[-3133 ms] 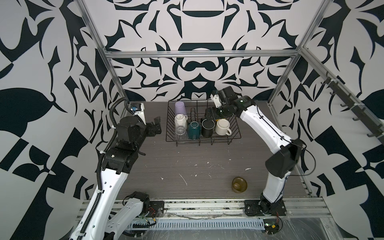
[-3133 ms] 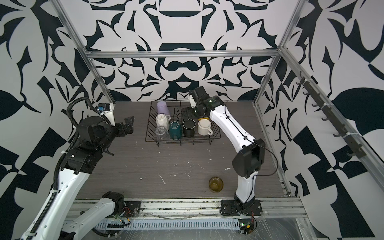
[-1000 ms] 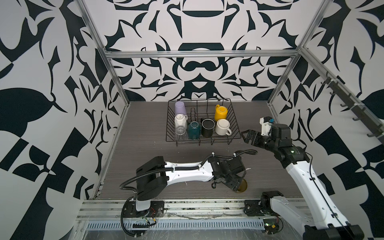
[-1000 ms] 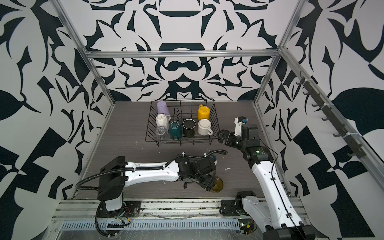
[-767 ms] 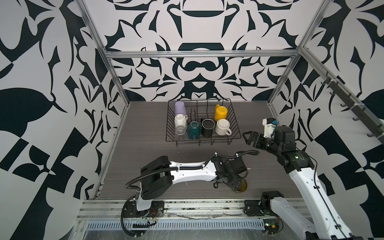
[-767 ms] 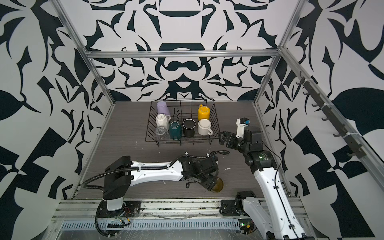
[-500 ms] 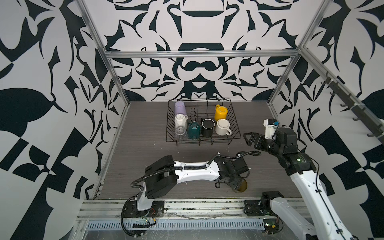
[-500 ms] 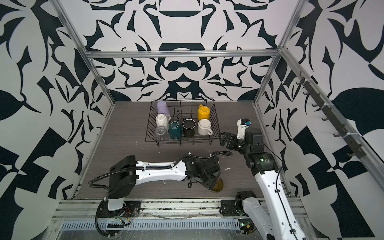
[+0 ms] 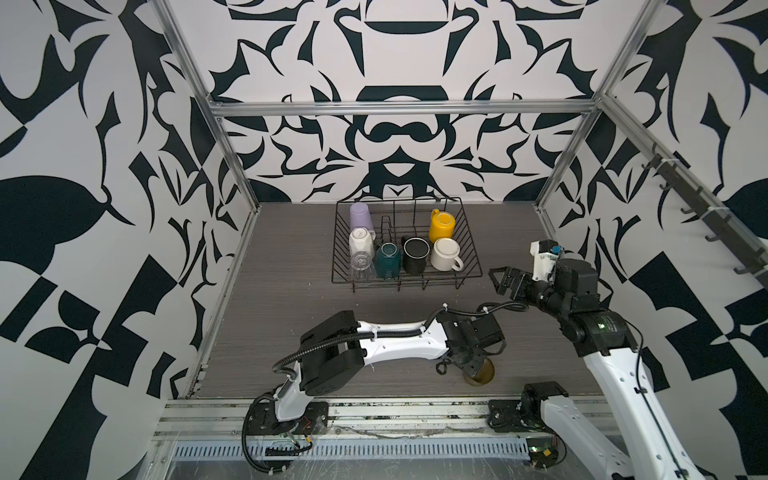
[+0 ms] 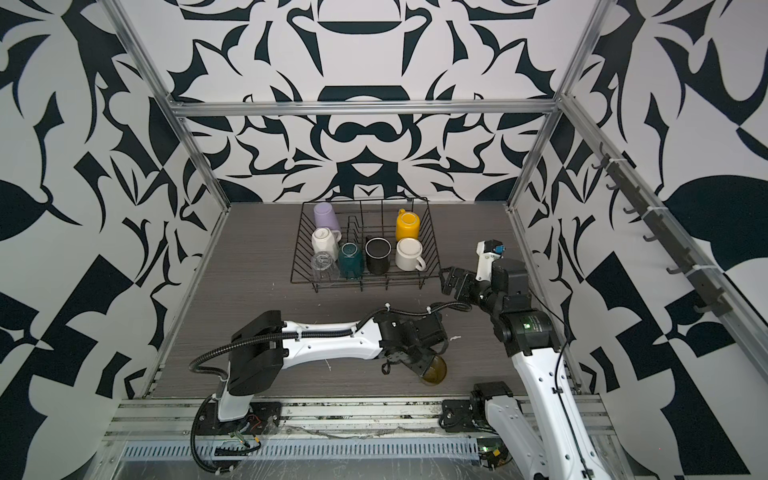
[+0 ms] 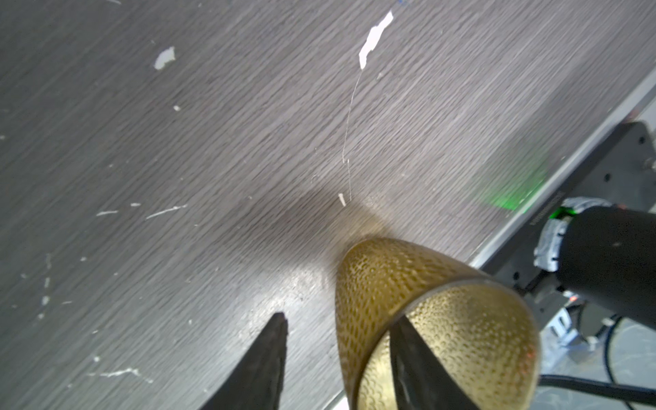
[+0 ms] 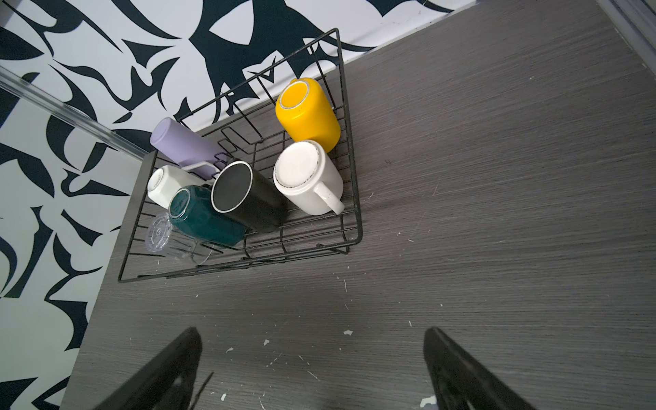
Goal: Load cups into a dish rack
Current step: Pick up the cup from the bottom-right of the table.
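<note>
The olive-brown cup (image 11: 390, 277) stands at the near right of the bench (image 9: 291, 291), well apart from the dish rack (image 9: 471, 249) at the far centre. The left pincer (image 11: 337, 319) is half open astride the cup's wall, one finger inside and one outside with a gap, probably to pinch the rim. The right pincer (image 12: 312, 331) hangs wide open and empty.
</note>
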`<action>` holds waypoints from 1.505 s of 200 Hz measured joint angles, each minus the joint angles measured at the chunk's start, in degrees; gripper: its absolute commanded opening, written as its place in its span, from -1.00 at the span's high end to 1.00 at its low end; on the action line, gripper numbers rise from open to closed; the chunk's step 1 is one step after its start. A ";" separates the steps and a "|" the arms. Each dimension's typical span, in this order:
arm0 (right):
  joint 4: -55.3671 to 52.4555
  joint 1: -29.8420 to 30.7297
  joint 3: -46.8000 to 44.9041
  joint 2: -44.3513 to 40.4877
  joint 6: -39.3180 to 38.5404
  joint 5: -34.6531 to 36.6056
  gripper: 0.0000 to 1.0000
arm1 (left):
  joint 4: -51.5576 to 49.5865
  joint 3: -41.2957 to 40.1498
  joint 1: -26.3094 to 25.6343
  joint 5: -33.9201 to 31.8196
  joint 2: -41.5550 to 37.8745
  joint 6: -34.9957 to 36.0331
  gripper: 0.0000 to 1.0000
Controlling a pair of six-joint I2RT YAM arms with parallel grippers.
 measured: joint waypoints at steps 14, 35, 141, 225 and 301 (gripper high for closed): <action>-0.13 0.00 0.00 -0.26 -0.02 0.11 -0.99 | -0.52 0.20 0.00 -0.02 0.02 0.09 0.16; -0.35 0.00 0.00 -0.35 -0.07 0.20 -0.99 | -1.33 0.42 0.00 -0.28 0.04 0.17 0.37; -0.44 0.00 0.00 -0.28 -0.17 0.22 -0.99 | -0.37 -2.95 1.53 -0.24 -1.77 -0.68 1.00; 0.61 0.00 0.00 2.56 0.13 -0.13 -0.99 | 1.55 -19.98 9.14 -2.14 -19.17 -1.42 1.00; 8.17 0.00 -0.50 7.23 1.88 -16.31 -0.97 | 15.34 -33.70 28.15 8.35 -44.33 2.19 1.00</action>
